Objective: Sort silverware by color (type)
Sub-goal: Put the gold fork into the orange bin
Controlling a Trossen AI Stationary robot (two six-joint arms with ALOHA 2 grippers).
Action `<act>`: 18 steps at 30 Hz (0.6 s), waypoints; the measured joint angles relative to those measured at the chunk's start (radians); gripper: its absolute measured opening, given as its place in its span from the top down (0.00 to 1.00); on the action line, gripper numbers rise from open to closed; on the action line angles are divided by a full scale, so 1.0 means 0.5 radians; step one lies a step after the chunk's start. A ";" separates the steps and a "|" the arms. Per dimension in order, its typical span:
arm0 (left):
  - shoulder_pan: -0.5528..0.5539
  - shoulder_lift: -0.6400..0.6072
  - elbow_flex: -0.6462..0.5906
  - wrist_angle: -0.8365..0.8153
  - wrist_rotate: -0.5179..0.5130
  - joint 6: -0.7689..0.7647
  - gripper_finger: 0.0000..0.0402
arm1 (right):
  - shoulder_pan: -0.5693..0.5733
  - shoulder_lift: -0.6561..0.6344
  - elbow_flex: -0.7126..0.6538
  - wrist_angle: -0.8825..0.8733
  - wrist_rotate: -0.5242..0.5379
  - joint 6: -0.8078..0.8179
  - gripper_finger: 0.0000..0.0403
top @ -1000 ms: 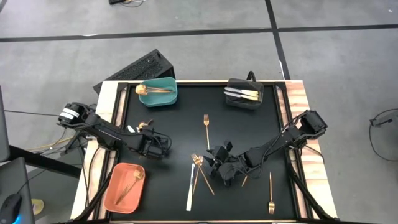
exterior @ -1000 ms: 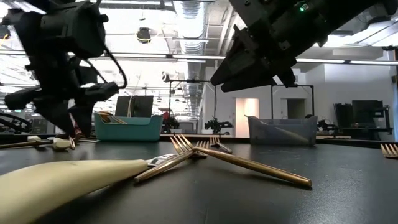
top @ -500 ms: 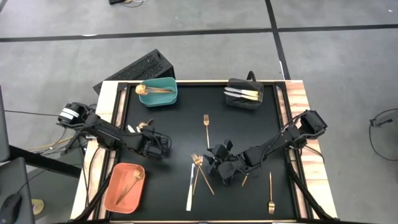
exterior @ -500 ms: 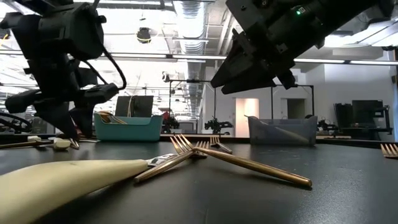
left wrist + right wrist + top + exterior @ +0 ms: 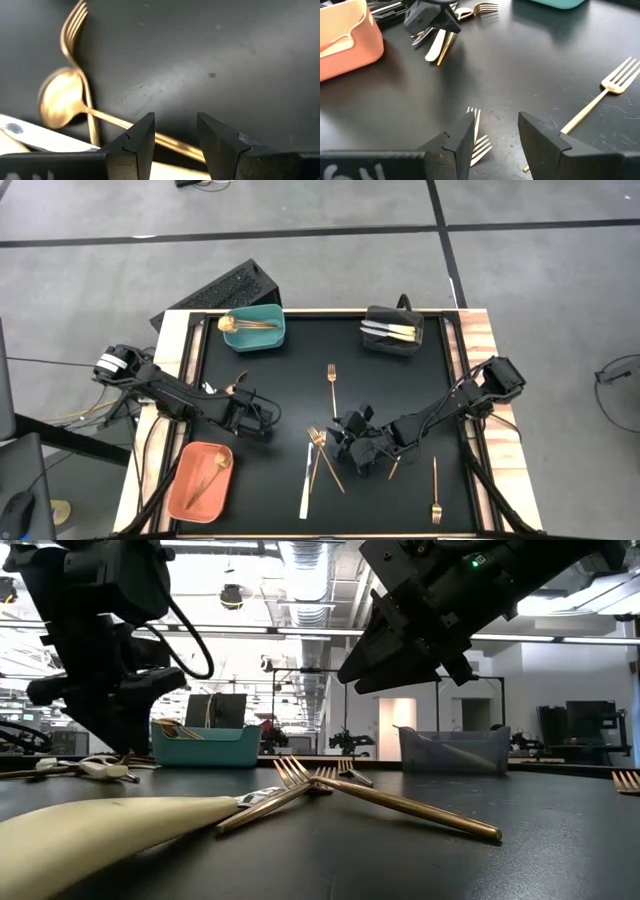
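Silverware's scattered on my black mat: crossed forks at 6 o'clock, lone gold fork dead centre. My right gripper hangs over the crossed forks, fingers apart, empty. My left gripper, at 9 o'clock, open and empty over a copper spoon.

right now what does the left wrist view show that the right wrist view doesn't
Only the left wrist view shows, up close past the open left gripper, a copper spoon lying against a copper fork. Only the right wrist view shows the orange bin, a gold fork, crossed forks under the open right gripper, and the left gripper from outside. Both share the black mat and that left-side cutlery pile.
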 joint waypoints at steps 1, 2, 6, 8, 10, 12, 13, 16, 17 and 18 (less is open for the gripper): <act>0.000 0.000 0.000 0.003 0.015 0.107 0.67 | -0.001 0.000 0.000 0.000 -0.001 0.000 0.56; 0.005 0.000 0.001 0.001 0.032 0.240 0.67 | -0.003 0.000 0.000 0.000 -0.001 0.000 0.56; 0.024 0.000 0.043 -0.002 0.230 0.919 0.67 | -0.012 0.000 0.000 0.000 -0.015 -0.001 0.56; 0.038 0.000 0.065 -0.021 0.406 1.300 0.67 | -0.015 0.000 0.000 0.000 -0.016 -0.002 0.56; 0.050 0.000 0.089 -0.062 0.525 1.606 0.67 | -0.024 0.000 0.000 0.001 -0.017 -0.002 0.56; 0.053 -0.002 0.095 -0.091 0.533 1.849 0.67 | -0.025 0.000 0.000 0.003 -0.018 -0.002 0.56; 0.054 -0.002 0.095 -0.115 0.518 1.959 0.67 | -0.026 0.000 0.000 0.008 -0.018 -0.002 0.56; 0.055 -0.002 0.095 -0.195 0.408 2.256 0.67 | -0.026 0.000 0.000 0.012 -0.018 -0.002 0.56; 0.055 -0.002 0.095 -0.222 0.339 2.342 0.67 | -0.024 0.000 0.000 0.012 -0.018 -0.002 0.56; 0.055 -0.002 0.095 -0.254 0.271 2.425 0.67 | -0.022 0.000 0.000 0.011 -0.018 -0.002 0.56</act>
